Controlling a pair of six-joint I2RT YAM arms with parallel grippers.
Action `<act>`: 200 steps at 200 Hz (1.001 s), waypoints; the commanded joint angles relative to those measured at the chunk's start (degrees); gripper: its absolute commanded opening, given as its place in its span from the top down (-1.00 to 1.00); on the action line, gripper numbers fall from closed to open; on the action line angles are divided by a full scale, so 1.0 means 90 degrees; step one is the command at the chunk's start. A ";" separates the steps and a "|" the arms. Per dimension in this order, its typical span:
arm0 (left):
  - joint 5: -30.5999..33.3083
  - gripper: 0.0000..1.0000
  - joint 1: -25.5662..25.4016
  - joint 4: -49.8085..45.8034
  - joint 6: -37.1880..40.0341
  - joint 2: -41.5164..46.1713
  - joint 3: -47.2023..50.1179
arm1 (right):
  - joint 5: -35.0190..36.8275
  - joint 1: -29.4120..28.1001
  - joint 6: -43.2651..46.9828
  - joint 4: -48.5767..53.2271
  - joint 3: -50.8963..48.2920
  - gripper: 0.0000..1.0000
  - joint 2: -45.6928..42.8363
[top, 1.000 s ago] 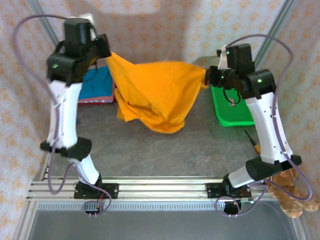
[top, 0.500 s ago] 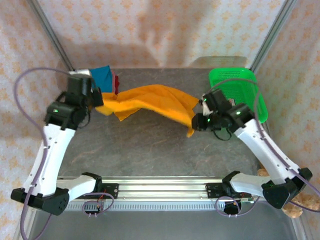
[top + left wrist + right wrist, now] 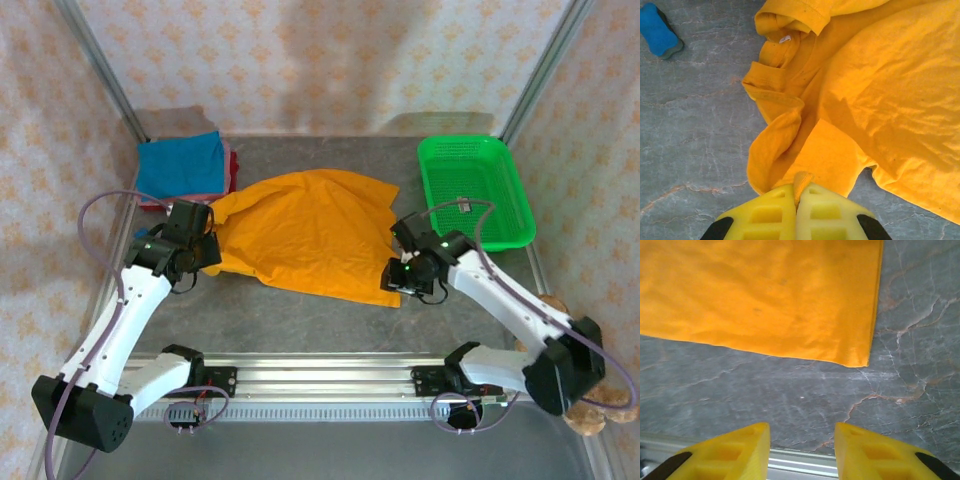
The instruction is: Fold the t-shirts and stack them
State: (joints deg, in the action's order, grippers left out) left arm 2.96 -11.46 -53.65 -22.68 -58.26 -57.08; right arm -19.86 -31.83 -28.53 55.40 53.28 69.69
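Two robot arms reach over a gray table (image 3: 300, 310) in the view from above. An orange t-shirt (image 3: 310, 230) lies spread out in the middle of it. The left gripper (image 3: 208, 252) sits at the shirt's left edge. The right gripper (image 3: 394, 280) sits at the shirt's near right corner. A blue t-shirt (image 3: 180, 165) lies on a pile in the far left corner, with a red t-shirt (image 3: 233, 168) peeking out under it. A green basket (image 3: 470, 190) stands at the far right, apart from the orange shirt. A teddy bear (image 3: 590, 418) pokes out by the right arm's base.

From the left wrist, the left gripper (image 3: 796, 192) has its yellow fingers (image 3: 765, 210) pressed tight together. They pinch a little fold of the orange t-shirt (image 3: 875, 95). The shirt's collar is bunched up and wrinkly. A small blue thing (image 3: 657, 34) lies apart at the top left; I cannot tell what it is.

From the right wrist, the right gripper (image 3: 802, 440) has its fingers (image 3: 735, 452) spread apart with nothing between them. Bare table (image 3: 790, 390) is under it. The orange t-shirt (image 3: 765, 290) lies flat just ahead, not touching the fingers.
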 commanded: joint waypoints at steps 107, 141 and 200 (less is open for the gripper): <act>-0.0396 1.00 0.0044 0.0287 -0.0268 -0.0211 0.0508 | 0.0858 0.0167 -0.0454 -0.0948 -0.0687 0.37 0.1862; -0.0368 1.00 0.0040 0.0323 -0.0244 -0.0268 0.0515 | 0.0823 0.0274 -0.0287 -0.1213 -0.0710 0.41 0.2187; -0.0499 1.00 0.0049 0.0316 -0.0254 -0.0391 0.0483 | 0.0886 0.0334 -0.0121 -0.1230 -0.0551 0.78 0.2342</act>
State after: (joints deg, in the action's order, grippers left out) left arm -1.10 -11.46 -51.55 -24.18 -61.71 -52.82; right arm -14.31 -29.04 -30.50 46.41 47.79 89.43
